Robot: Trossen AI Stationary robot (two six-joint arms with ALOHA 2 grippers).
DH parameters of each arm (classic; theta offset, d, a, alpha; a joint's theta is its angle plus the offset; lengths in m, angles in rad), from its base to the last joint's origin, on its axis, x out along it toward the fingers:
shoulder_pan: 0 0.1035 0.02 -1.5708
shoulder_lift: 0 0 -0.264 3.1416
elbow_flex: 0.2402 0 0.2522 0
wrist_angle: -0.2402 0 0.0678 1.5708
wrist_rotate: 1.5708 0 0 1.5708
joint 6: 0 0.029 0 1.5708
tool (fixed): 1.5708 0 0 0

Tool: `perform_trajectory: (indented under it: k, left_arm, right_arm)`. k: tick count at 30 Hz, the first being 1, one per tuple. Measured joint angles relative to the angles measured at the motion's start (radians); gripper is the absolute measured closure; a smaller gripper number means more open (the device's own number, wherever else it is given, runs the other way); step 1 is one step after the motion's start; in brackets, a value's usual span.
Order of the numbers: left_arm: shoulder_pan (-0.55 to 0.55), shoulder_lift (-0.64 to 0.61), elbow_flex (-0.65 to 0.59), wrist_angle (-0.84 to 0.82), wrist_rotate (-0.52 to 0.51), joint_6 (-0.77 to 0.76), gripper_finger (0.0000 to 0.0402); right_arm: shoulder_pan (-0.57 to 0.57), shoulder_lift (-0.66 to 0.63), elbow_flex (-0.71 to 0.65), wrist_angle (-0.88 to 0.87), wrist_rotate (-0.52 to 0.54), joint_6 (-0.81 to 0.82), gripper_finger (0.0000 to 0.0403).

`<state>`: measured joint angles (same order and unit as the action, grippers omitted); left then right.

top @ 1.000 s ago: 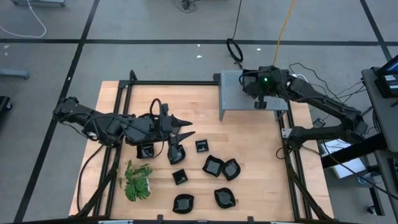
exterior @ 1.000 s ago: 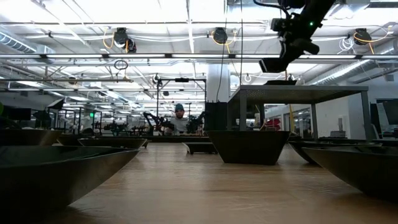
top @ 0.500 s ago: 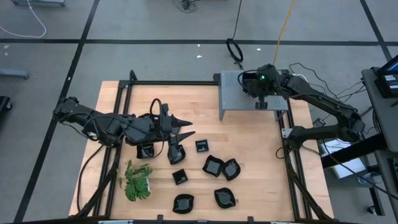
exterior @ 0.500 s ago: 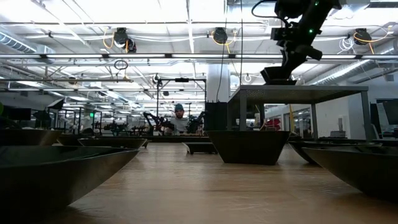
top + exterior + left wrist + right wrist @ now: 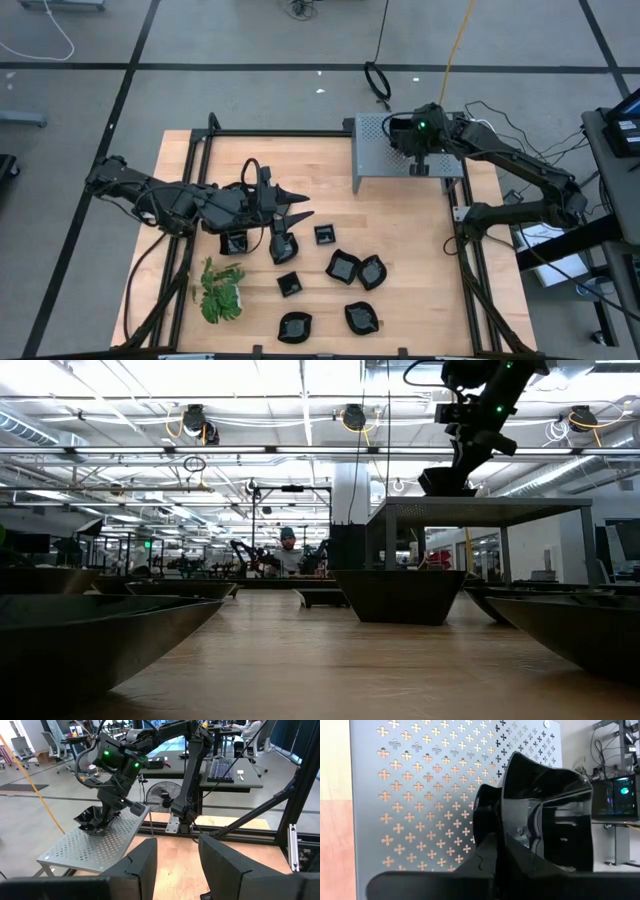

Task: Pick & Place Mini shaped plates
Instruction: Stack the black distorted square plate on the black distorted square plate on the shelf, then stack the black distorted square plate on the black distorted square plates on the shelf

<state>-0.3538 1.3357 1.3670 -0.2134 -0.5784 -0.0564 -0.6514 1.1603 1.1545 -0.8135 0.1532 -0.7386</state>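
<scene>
My right gripper [image 5: 413, 147] is over the grey perforated metal box [image 5: 380, 160] at the table's far right and is shut on a glossy black wavy-edged mini plate [image 5: 547, 810]. That plate [image 5: 446, 482] rests on the box top. A second black dish [image 5: 484, 815] shows right beside it. Several more mini plates lie on the wood, among them one [image 5: 343, 265] mid-table and one [image 5: 294, 326] near the near edge. My left gripper [image 5: 304, 206] hangs open above the table's left half, fingers pointing right, touching nothing. My right gripper holds the mini plate by its rim [image 5: 520, 837], on the side nearest the wrist, pinched between the two fingers. The fingers come from above, slanting down. The plate's underside [image 5: 95, 822] sits on the perforated box top, roughly level.
A green leafy plant [image 5: 222, 292] stands near the table's left near corner. Two plates [image 5: 235, 243] [image 5: 284, 246] lie just below my left gripper. A black frame rail [image 5: 465, 260] runs along the table's right side. Bare wood [image 5: 330, 190] lies between the box and the plates.
My right gripper has come down toward the box top and turned more upright. The plate it holds was tilted in the air above the box; now its bottom sits on the box. For the last half second nothing has moved.
</scene>
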Motion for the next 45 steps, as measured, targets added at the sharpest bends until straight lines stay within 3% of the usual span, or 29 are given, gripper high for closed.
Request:
perform_trajectory:
  k: [14, 18, 25, 34, 39, 45]
  left_arm:
    - [0.0, 0.0, 0.0, 0.0, 0.0, -0.005, 0.0252]
    - [0.0, 0.0, 0.0, 0.001, 0.0, -0.004, 0.0252]
    - [0.0, 0.0, 0.0, 0.001, 0.0, -0.004, 0.0252]
    - [0.0, 0.0, 0.0, -0.034, 0.0, 0.002, 0.0252]
    - [0.0, 0.0, 0.0, -0.062, 0.0, 0.001, 0.0252]
    - [0.0, 0.0, 0.0, -0.066, 0.0, 0.001, 0.0252]
  right_arm:
    - [0.002, -0.011, -0.001, 0.0, 0.006, 0.021, 0.0334]
    - [0.046, -0.048, -0.001, 0.001, 0.003, 0.096, 0.0326]
    - [0.278, -0.076, -0.002, 0.002, -0.084, 0.378, 0.0332]
    - [0.649, -0.07, -0.165, 0.047, -0.081, 0.429, 0.0329]
    - [0.761, -0.07, -0.314, 0.314, -0.081, 0.533, 0.0322]
    - [0.773, 0.0, -0.475, 0.717, -0.117, 0.998, 0.0305]
